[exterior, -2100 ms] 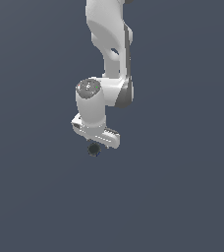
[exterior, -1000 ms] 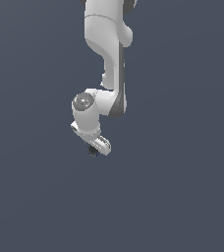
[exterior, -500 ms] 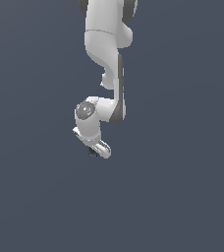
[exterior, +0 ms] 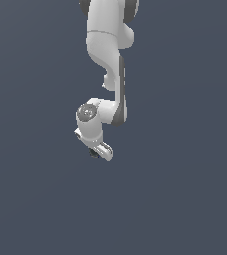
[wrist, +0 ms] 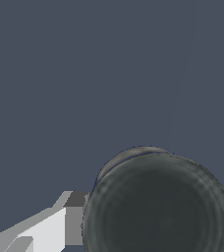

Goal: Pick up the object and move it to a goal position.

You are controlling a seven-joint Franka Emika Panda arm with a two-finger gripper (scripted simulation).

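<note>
The object [wrist: 159,204] is a black round thing with a faint blue rim; it fills the lower part of the wrist view, close to the camera. It sits between my gripper's [wrist: 153,221] fingers; one white and grey finger [wrist: 50,229] shows beside it, the other only at the picture's edge. In the exterior view the white arm hangs down from the top, and my gripper [exterior: 97,152] is at its lower end, tilted. The object [exterior: 92,154] shows there as a tiny dark spot at the gripper's tip, mostly hidden by the hand. The gripper is shut on it.
A plain dark blue-grey background surrounds the arm in both views. No other objects, edges or goal marker show.
The hand has sunk slightly in the exterior view and turned, its tip now tilted more. The arm's upper links have shifted. The object stays in the gripper.
</note>
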